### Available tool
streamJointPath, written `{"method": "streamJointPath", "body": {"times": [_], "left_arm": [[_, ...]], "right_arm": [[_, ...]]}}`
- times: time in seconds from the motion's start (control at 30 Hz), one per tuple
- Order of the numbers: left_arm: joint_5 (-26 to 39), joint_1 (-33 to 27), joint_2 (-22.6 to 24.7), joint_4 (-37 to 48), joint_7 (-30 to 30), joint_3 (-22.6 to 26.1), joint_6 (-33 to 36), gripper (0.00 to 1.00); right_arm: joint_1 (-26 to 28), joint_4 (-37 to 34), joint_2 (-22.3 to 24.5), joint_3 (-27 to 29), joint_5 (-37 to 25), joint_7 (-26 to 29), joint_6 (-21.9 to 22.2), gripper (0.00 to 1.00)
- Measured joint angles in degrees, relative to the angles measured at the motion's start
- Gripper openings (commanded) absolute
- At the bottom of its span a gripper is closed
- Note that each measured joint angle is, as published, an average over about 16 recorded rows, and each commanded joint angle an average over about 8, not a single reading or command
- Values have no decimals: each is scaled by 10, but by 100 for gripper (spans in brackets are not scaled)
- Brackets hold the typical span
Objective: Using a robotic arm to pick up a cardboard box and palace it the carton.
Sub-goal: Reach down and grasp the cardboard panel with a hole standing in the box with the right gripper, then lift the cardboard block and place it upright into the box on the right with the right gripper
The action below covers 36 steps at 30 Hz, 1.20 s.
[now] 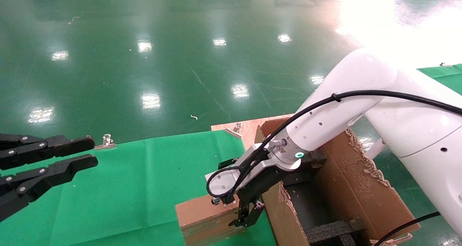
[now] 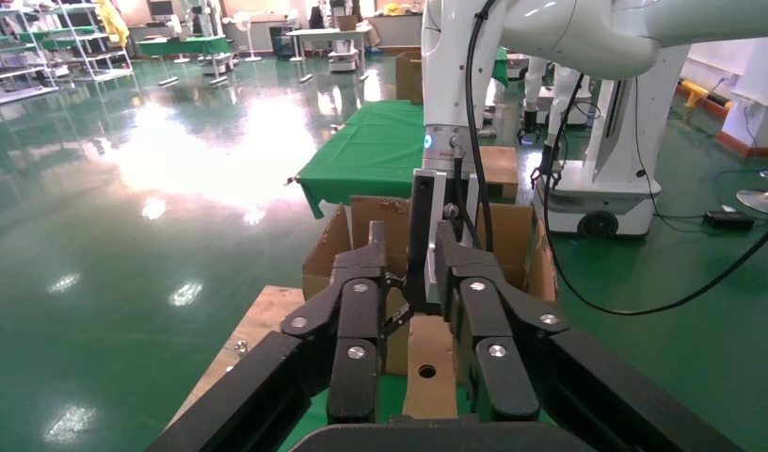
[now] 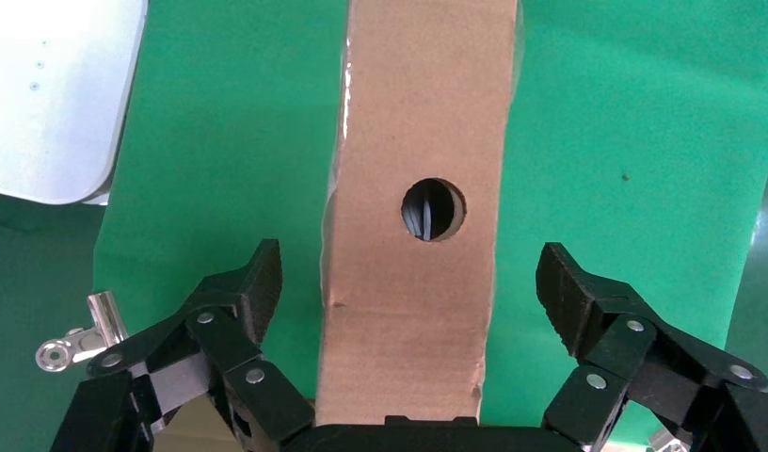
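One cardboard box (image 3: pixel 413 217) lay on green cloth (image 1: pixel 137 181), just beside one carton (image 1: pixel 355 188). Right gripper (image 3: pixel 408 292) hovered over box, fingers spread, straddling it. Left gripper (image 1: pixel 54 156) idle apart, fingers nearly closed.

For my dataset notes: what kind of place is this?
Probably a robot lab or factory hall: glossy green floor, metal shelving racks, other green-clothed work tables, another white wheeled robot base.

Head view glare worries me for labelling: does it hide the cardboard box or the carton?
Head view: glare whitens the floor's far right corner only; the cardboard box and carton stay evenly lit. Right wrist view: no glare; open right gripper straddles the box.
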Motion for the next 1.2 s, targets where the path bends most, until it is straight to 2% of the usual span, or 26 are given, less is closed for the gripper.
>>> {"method": "streamJointPath", "body": {"times": [1.2], "left_arm": [[0,0,0,0,0,0,0,100]], "right_arm": [[6,-3,9,10,12,5,4,0]]}}
